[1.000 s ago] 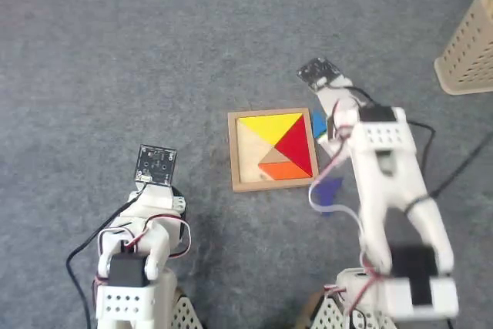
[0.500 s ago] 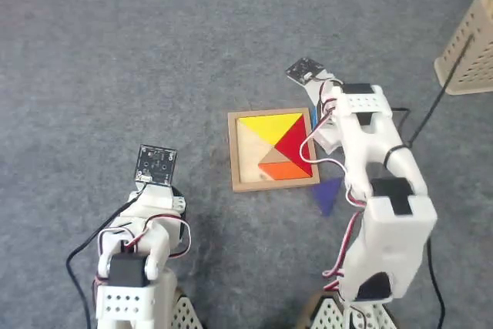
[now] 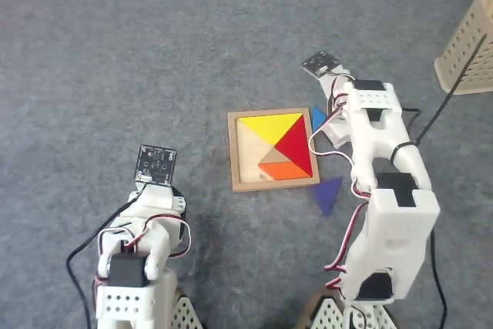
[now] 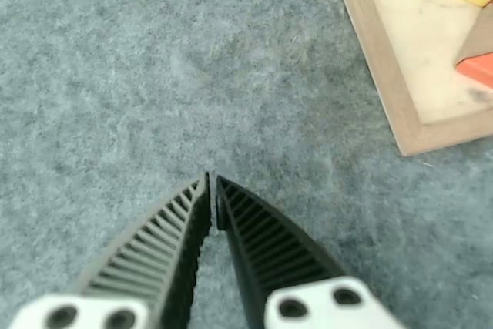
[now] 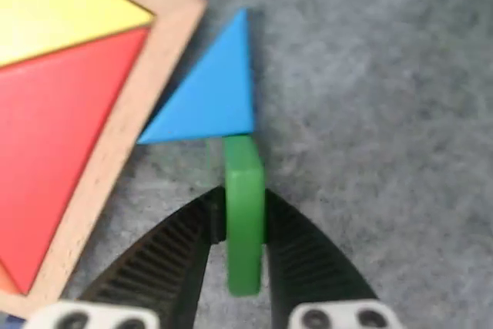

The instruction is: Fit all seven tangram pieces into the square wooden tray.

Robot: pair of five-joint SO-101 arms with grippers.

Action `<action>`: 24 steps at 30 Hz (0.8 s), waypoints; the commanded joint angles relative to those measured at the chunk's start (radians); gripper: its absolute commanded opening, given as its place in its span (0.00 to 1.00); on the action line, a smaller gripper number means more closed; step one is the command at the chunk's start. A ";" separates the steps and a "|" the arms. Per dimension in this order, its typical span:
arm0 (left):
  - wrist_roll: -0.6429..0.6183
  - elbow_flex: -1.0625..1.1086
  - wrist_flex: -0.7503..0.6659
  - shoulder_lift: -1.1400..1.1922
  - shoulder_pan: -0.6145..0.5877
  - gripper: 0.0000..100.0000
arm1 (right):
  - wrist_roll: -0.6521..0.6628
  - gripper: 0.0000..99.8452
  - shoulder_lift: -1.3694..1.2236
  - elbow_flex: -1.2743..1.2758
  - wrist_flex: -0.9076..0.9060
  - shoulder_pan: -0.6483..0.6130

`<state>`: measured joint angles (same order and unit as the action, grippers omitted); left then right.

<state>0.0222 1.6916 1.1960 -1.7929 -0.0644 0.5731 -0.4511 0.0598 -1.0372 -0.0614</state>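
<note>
The square wooden tray (image 3: 233,152) lies mid-table and holds yellow (image 3: 269,126), red (image 3: 296,146), orange (image 3: 285,170) and tan (image 3: 272,156) pieces. A light blue triangle (image 5: 208,94) lies on the carpet against the tray's right rim (image 5: 127,121). My right gripper (image 5: 245,217) is shut on a green piece (image 5: 244,206) held on edge, just beside that triangle. A dark blue triangle (image 3: 327,193) rests on the carpet right of the tray's near corner. My left gripper (image 4: 211,190) is shut and empty over bare carpet, short of the tray's corner (image 4: 408,140).
A slatted beige basket (image 3: 471,44) stands at the far right edge. Grey carpet covers the whole table, with wide free room left of and beyond the tray. The tray's left part (image 3: 248,156) is bare wood.
The right arm swung toward the far side of the tray and then drew slightly back to the right, exposing the light blue triangle. The left arm stayed still.
</note>
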 commanded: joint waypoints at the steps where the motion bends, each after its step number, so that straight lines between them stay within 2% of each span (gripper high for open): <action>1: -0.009 -0.005 0.005 -0.003 -0.006 0.01 | -0.092 0.01 0.114 -0.031 -0.031 0.035; 4: -0.009 -0.005 0.005 -0.003 -0.006 0.01 | -0.130 0.01 0.205 -0.025 -0.102 0.016; 10: -0.009 -0.005 0.005 -0.003 -0.005 0.01 | -0.176 0.01 0.380 0.054 -0.165 -0.197; 14: -0.009 -0.005 0.005 -0.003 -0.005 0.01 | -0.209 0.01 0.426 0.124 -0.116 -0.377; 17: -0.009 -0.005 0.005 -0.003 -0.005 0.01 | -0.212 0.01 0.398 0.189 -0.008 -0.481; 24: -0.009 -0.005 0.005 -0.003 -0.005 0.01 | -0.215 0.01 0.266 0.164 0.065 -0.573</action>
<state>0.0222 1.6916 1.1960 -1.7929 -0.0644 0.3705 -0.1765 0.2685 -1.0035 -0.6045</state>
